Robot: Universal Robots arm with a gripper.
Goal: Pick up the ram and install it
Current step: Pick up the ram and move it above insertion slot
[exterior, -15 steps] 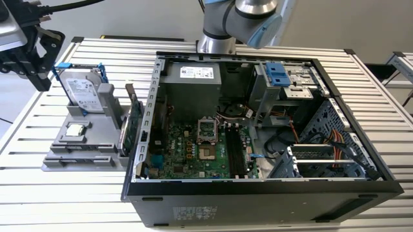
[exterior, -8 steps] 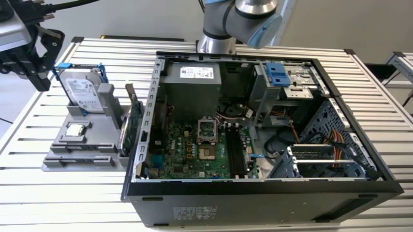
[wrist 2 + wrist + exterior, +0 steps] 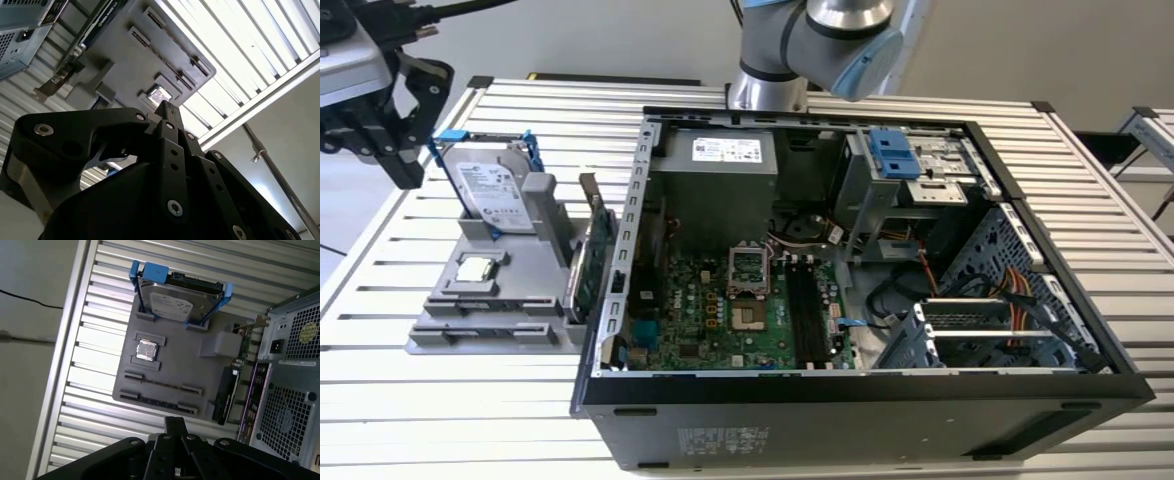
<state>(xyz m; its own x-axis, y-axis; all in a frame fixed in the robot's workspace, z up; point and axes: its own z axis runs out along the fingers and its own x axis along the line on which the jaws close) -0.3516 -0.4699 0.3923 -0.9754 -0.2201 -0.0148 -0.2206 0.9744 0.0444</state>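
A thin dark ram stick (image 3: 159,403) stands on edge between grey clips in the grey fixture plate (image 3: 175,365), with a second similar strip (image 3: 162,383) in the slot beside it. My black gripper (image 3: 400,172) hangs high over the fixture plate at the exterior view's left. In both wrist views its fingertips (image 3: 175,423) (image 3: 165,107) meet in one narrow point with nothing between them. The open computer case (image 3: 854,390) shows its green motherboard with long black memory slots (image 3: 806,312).
On the fixture also stand a silver hard drive with blue rails (image 3: 494,190), a small square chip (image 3: 476,268) and a green card on edge (image 3: 594,260). The arm's base (image 3: 767,80) rises behind the case. The slatted metal table (image 3: 440,410) ends close to the fixture.
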